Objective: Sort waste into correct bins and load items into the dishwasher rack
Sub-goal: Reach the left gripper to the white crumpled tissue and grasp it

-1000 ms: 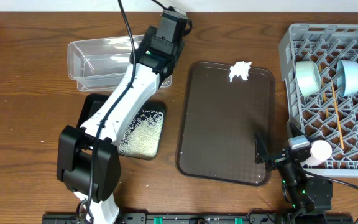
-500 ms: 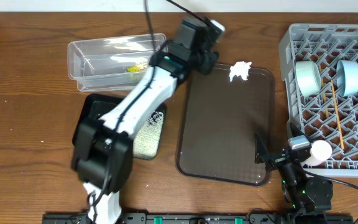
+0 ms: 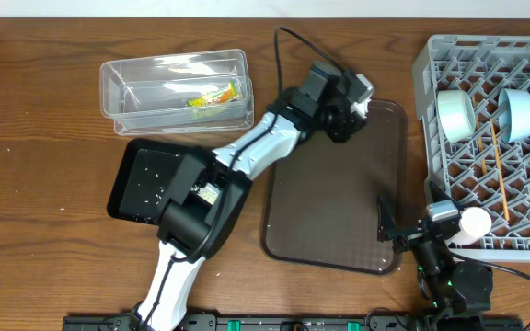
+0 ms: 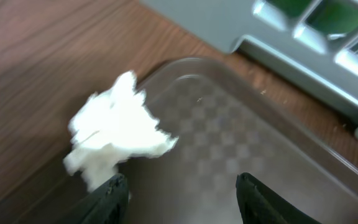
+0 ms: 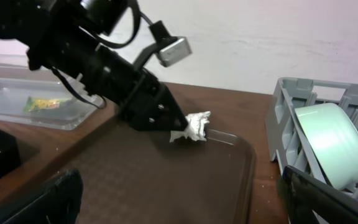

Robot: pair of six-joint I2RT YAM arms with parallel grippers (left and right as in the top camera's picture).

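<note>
At the far corner of the brown rectangular serving tray [image 3: 329,211], my left fingers [image 5: 163,115] hover half-open and empty, just beside the small crumpled white tissue [image 4: 114,140], ready to bin it. My right fingers [image 5: 331,199] hang wide open, holding nothing.

A brown serving tray [image 3: 329,211] lies flat on the wooden table [image 3: 35,221].

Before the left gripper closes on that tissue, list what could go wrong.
1. In the left wrist view the tissue lies toward one finger of the open left gripper, not centred between them. Closing now may only nip an edge or miss it.
2. The tissue sits in a corner of the brown tray, by its raised rim. The fingers may catch the rim and shove the tray.
</note>
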